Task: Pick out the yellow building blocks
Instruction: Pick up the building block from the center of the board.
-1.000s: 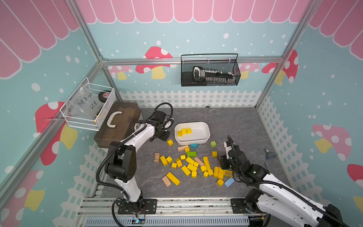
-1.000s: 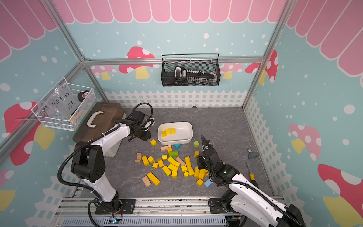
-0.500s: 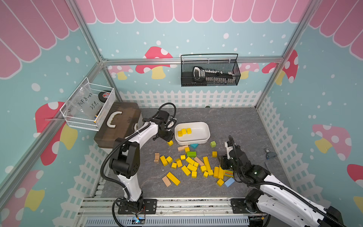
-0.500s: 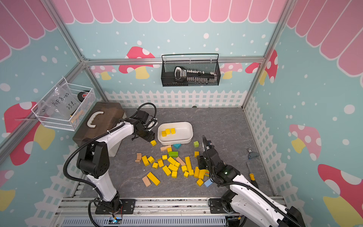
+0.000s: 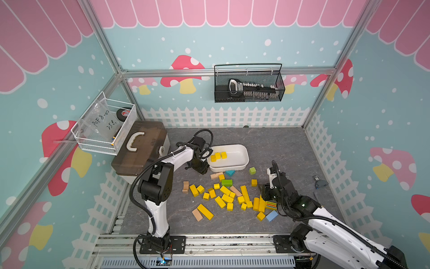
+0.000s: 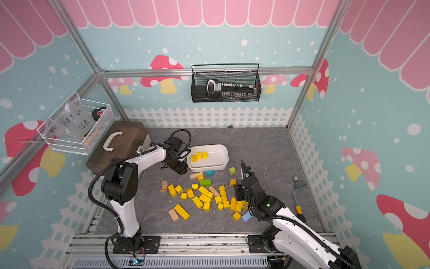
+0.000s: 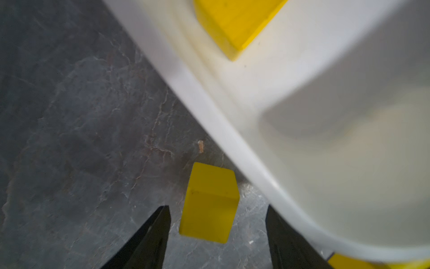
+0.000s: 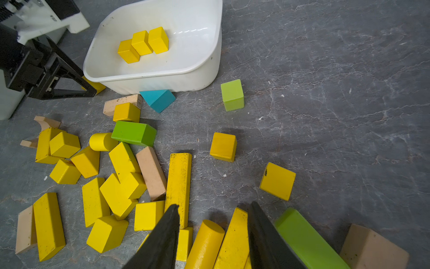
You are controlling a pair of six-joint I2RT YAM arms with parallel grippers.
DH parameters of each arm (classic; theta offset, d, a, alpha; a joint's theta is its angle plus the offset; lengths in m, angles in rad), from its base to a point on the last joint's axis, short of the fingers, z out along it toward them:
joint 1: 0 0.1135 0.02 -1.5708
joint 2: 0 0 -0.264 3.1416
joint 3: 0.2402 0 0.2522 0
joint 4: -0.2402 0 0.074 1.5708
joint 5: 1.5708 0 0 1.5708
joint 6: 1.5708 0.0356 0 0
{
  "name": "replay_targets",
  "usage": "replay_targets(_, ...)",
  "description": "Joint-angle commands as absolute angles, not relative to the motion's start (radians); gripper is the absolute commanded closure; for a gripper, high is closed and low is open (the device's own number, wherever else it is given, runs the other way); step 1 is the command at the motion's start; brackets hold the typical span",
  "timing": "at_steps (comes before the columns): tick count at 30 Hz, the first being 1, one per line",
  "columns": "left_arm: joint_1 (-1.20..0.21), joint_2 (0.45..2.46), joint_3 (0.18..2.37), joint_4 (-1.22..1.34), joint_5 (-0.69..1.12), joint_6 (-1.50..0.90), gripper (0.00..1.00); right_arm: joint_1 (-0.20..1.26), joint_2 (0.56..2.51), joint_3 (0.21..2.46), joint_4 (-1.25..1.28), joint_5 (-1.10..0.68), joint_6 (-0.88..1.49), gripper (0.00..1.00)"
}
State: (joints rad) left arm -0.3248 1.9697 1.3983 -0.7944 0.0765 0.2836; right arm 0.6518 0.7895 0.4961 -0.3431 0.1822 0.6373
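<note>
Many yellow building blocks lie scattered on the grey floor, and three yellow cubes sit inside the white tub. My left gripper is open, pointing down beside the tub's left end. One yellow cube rests on the floor between its fingers, touching neither. My right gripper hovers low over the right end of the pile, jaws apart. A yellow cylinder and a yellow bar lie on the floor between its fingers.
Green blocks, a teal wedge, tan blocks and a blue block are mixed into the pile. A brown case stands at the left. Small tools lie by the right fence.
My left gripper has swung over the yellow cube beside the tub and its jaws have opened. The right arm has barely moved.
</note>
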Motion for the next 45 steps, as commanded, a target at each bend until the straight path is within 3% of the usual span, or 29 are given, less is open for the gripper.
replay_targets(1,-0.332,1.979,1.394,-0.778,0.043,0.293,0.31,0.644,0.779,0.478,-0.336,0.173,0.65,0.52)
replay_targets(5,-0.333,1.979,1.396,-0.775,0.05,0.297,0.34,0.64,0.778,0.477,-0.335,0.171,0.65,0.53)
replay_targets(13,-0.33,1.98,1.393,-0.788,0.09,0.314,0.59,0.633,0.774,0.474,-0.334,0.163,0.65,0.52)
replay_targets(18,-0.317,1.966,1.391,-0.796,0.091,0.311,0.66,0.628,0.766,0.47,-0.334,0.16,0.652,0.52)
replay_targets(28,-0.296,1.843,1.438,-0.828,0.093,0.267,0.68,0.621,0.762,0.466,-0.33,0.148,0.652,0.52)
replay_targets(33,-0.362,1.786,1.545,-0.856,0.085,0.267,0.67,0.615,0.766,0.465,-0.327,0.14,0.649,0.52)
replay_targets(45,-0.584,2.102,2.011,-1.017,0.057,0.274,0.66,0.601,0.744,0.452,-0.327,0.123,0.646,0.52)
